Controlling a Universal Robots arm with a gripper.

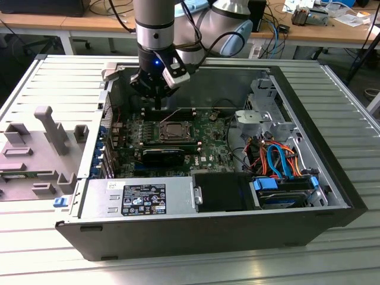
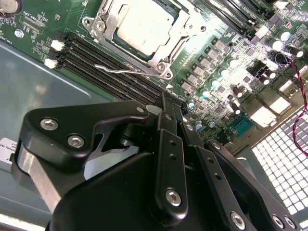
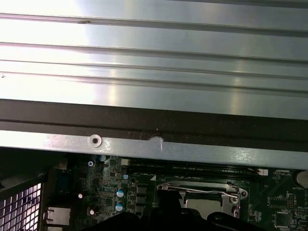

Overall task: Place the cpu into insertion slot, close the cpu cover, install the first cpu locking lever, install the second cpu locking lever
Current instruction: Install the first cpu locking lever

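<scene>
The cpu (image 2: 144,26) lies with its silver top up in the insertion slot (image 1: 172,131) on the green board. The cpu cover (image 2: 107,25) is down around it, its window framing the chip. One thin wire locking lever (image 2: 120,71) sticks out past the socket edge over the memory slots; in the first wrist view this lever (image 3: 197,189) crosses the socket's near side. My gripper (image 2: 166,100) hangs shut and empty above the board, beside the socket on the memory-slot side. In the exterior view my gripper (image 1: 158,107) is just behind the socket.
Black memory slots (image 2: 96,62) run beside the socket. The open case holds a power supply (image 1: 139,198), a blue drive cage (image 1: 285,187) and orange and blue cables (image 1: 276,157). The case's rear wall (image 3: 154,144) is close by. A grey fixture tray (image 1: 41,148) lies outside at the exterior view's left.
</scene>
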